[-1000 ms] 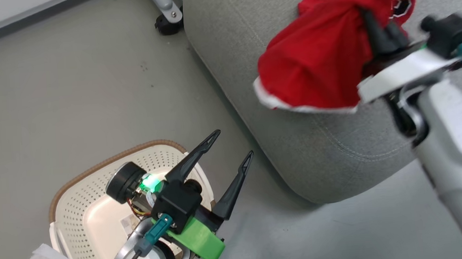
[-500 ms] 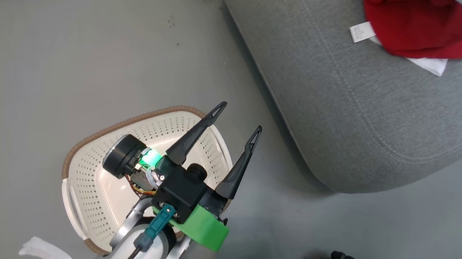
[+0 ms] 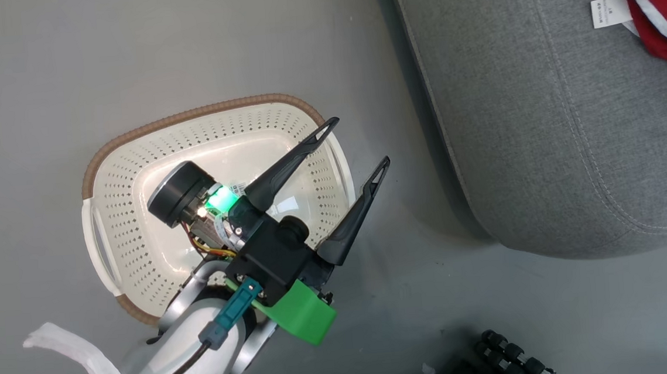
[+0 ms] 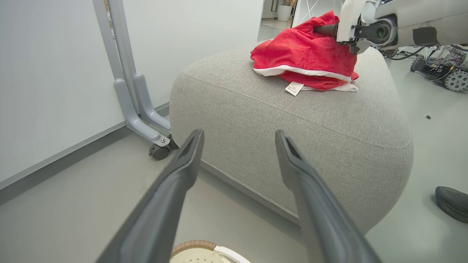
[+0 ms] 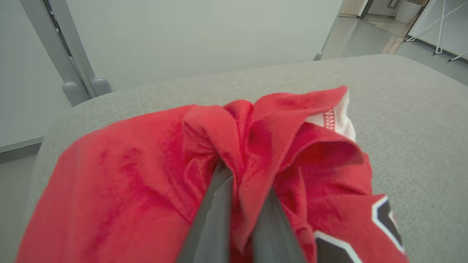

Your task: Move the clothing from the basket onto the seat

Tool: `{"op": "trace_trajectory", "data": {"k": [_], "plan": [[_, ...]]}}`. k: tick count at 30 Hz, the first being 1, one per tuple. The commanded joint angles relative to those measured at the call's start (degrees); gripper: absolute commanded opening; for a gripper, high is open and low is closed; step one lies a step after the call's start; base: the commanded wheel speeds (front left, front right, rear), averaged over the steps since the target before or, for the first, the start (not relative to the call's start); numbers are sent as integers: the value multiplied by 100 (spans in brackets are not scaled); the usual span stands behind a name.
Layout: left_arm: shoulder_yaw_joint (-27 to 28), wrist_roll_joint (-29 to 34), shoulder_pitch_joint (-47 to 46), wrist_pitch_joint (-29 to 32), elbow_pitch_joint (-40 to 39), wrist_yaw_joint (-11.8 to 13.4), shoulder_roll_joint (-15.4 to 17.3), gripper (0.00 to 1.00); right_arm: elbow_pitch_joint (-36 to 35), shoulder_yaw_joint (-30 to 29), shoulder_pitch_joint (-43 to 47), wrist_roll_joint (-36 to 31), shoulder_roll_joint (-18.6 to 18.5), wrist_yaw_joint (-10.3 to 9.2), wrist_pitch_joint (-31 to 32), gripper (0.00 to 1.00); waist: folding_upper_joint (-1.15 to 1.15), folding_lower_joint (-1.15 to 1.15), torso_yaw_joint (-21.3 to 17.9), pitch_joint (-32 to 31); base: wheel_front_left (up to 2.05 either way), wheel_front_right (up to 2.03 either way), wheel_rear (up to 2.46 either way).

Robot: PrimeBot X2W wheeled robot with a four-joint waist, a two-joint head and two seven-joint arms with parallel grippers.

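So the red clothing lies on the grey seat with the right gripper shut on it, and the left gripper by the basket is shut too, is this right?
Not quite: the left gripper by the basket is open, fingers wide apart, as the head view shows. The clothing does lie on the seat, with the right gripper shut on it.

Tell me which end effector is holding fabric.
The right end effector, shut on the red clothing on the grey seat; the left end effector hangs open and empty over the basket.

Grey floor [image 3: 37, 67] — a castered stand leg [image 4: 123, 96] by the wall [image 4: 55, 73].
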Motion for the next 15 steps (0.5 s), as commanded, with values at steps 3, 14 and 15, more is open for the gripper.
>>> {"op": "trace_trajectory", "data": {"k": [3, 14, 15], "plan": [[4, 8, -127, -22, 34, -11, 34, 100, -42, -114, 190, 36, 20, -2, -23, 100, 0, -1, 82, 96, 0, 0, 0], [44, -102, 35, -261, 225, 134, -12, 100, -1262, -717, 1346, -573, 337, -2, -22, 100, 0, -1, 88, -446, 0, 0, 0], [54, -133, 59, -287, 246, 144, -17, 100, -1390, -721, 1470, -647, 405, -1, -22, 100, 0, -1, 90, -512, 0, 0, 0]]}}
